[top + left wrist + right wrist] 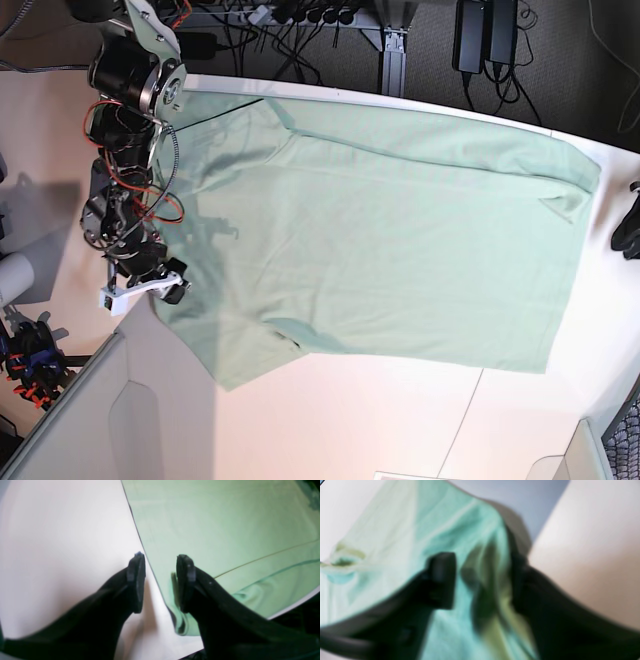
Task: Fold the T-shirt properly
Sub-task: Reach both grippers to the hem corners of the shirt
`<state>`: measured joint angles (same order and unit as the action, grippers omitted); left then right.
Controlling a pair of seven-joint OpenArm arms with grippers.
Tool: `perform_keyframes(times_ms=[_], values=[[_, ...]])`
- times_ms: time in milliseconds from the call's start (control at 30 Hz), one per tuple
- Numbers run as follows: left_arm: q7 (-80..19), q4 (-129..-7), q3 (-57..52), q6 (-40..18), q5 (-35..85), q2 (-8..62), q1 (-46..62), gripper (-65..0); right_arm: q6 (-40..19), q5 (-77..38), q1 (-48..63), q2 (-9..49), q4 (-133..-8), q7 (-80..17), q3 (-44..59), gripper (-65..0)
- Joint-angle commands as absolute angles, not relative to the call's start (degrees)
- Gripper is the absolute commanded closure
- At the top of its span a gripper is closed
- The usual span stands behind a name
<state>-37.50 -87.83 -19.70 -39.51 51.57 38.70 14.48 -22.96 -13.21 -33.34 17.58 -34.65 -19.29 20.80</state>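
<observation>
**Gripping a sleeve edge: risks at the start of a fold**

Spreading across the white table point(400, 420), the T-shirt point(400, 250) lies mostly flat. The right gripper point(482, 580) straddles a raised ridge of cloth at one sleeve edge; whether its jaws have bitten cannot be told through the blur. The left gripper point(160, 582) stands apart, empty, over the shirt's border. A shallow bite could slip, dropping the sleeve and wrinkling the fold.

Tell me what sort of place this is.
Probably a robotics lab or workshop bench: a bare-wired robot arm works on the T-shirt spread over a white table, with cables and power bricks behind it.
</observation>
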Motion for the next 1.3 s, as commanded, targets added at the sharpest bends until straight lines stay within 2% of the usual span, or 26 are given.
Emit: perform_keyframes(times_ms=[0,67,100,267,400,667,1067,1267], values=[[-35.0,-88.1,-19.7,-40.0,51.5,40.0,12.4,-24.8,-23.4,-13.0,-34.7,18.1,-35.4,-19.5,20.7,-15.9],[-33.1,-86.7,-18.2,-40.0,48.4,40.0,9.3,-24.8,-23.4,-13.0,-34.6,18.1,-35.4,-18.1,20.7,-1.7],[-32.5,-85.6,-17.0,-40.0,47.3,40.0,7.2,-24.8,-23.4,-13.0,-34.5,18.1,-35.4,-17.7,20.7,0.0],[-28.1,-73.8,-6.5,-39.2,43.1,39.2,-6.9,-25.2,-23.4,-12.8,-34.4,18.1,-35.4,-17.8,20.7,0.0],[-23.1,-59.3,1.1,-37.9,37.2,34.6,-19.0,-25.2,-23.4,-11.1,-34.3,18.1,-35.4,-17.8,20.7,0.0],[-17.6,-35.0,4.3,-30.2,28.3,26.7,-32.4,-25.2,-23.4,-14.9,-32.9,18.1,-35.4,-17.8,20.7,0.0],[-16.9,-32.6,4.3,-28.2,27.2,26.4,-34.7,-25.2,-23.4,-19.1,-32.6,18.1,-35.4,-17.8,20.8,0.0],[-18.3,-32.6,4.3,-29.4,27.2,23.5,-34.7,-25.2,-23.4,-19.1,-32.7,18.1,-35.4,-17.8,20.8,0.0]])
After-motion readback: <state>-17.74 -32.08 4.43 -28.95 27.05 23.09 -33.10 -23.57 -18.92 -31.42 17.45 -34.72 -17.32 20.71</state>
